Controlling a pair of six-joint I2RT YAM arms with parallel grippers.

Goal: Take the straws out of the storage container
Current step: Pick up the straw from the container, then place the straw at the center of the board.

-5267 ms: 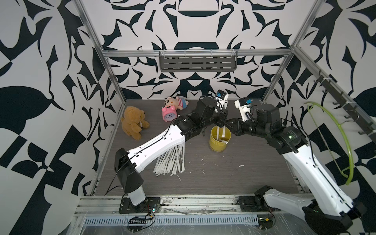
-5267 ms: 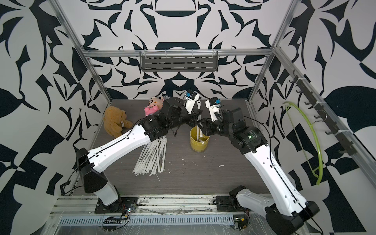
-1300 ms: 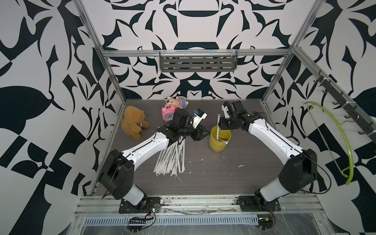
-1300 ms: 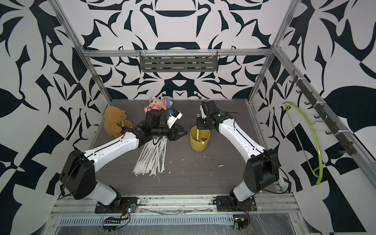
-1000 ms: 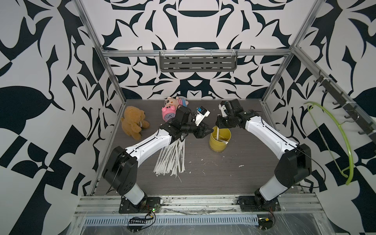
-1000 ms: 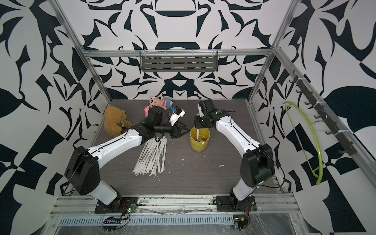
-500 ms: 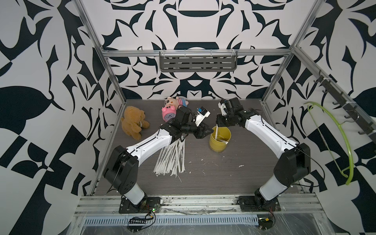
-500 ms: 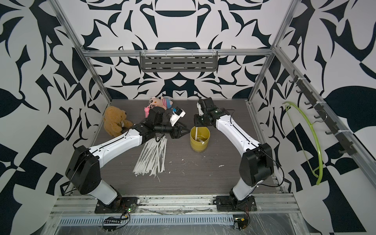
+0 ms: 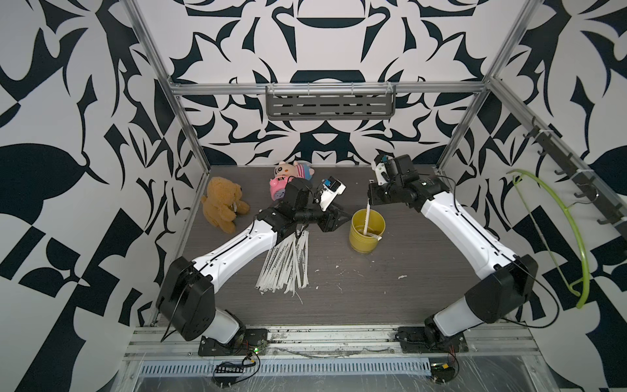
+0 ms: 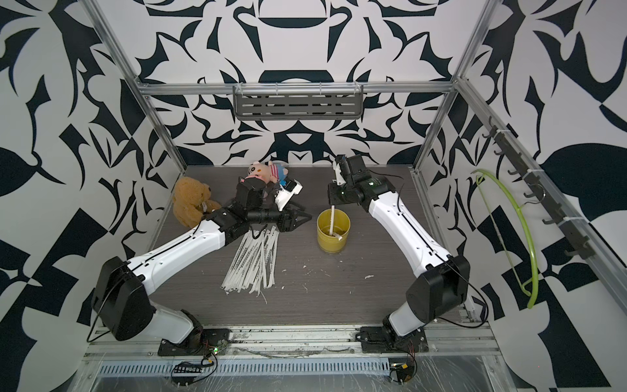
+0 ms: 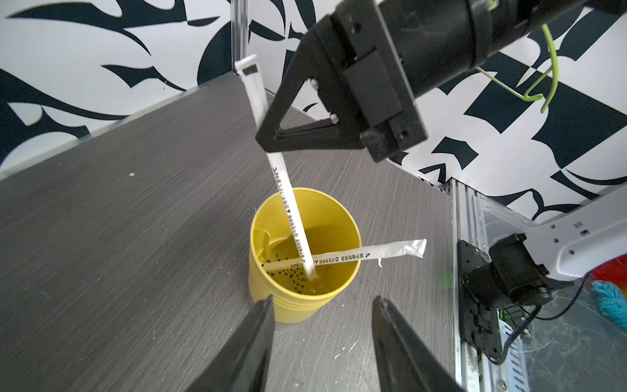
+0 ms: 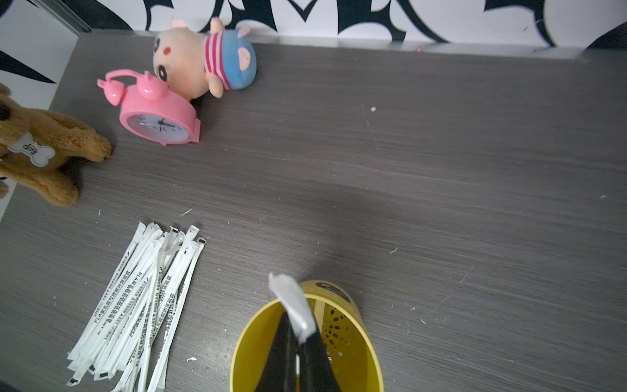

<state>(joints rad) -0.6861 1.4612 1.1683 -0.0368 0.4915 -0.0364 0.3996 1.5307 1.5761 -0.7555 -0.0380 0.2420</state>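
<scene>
The yellow storage container stands upright mid-table. One wrapped straw rises steeply out of its mouth, lower end inside. My right gripper is shut on this straw's upper part, above the cup. A second straw lies slanted inside, its end poking over the rim. My left gripper is open and empty, held well above the table, left of the cup. Several straws lie in a pile left of the cup.
A pink alarm clock, a pig plush and a brown teddy sit at the back left. White paper scraps dot the table in front of the cup. A green hanger hangs on the right wall.
My right gripper has come down onto the upright straw's top and shut on it. My left gripper has edged toward the cup and opened.
</scene>
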